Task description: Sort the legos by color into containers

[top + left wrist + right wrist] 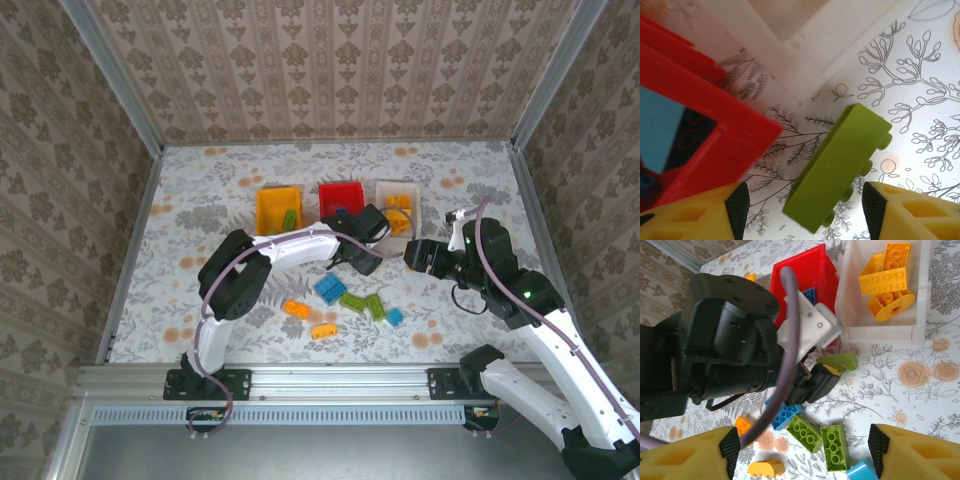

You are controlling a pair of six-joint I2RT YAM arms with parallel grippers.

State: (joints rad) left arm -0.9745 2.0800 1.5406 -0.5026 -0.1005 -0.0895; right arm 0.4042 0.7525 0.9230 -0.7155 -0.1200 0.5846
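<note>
A green lego (840,160) lies on its side on the table between the fingers of my open left gripper (802,210), just off the red container's corner (700,100); neither pad visibly touches it. That same green lego (840,361) sits in front of the red container (827,275) and the white container (855,300). My right gripper (805,450) hangs open over loose legos: two green (805,429), blue (785,415) and orange (765,468). The yellow-orange container (270,205) holds a green lego (289,218). Orange legos (887,277) lie in the white container.
The left arm (730,340) reaches across the table in front of the right wrist camera. A blue lego (660,125) lies in the red container. Walls (130,260) enclose the patterned table on three sides.
</note>
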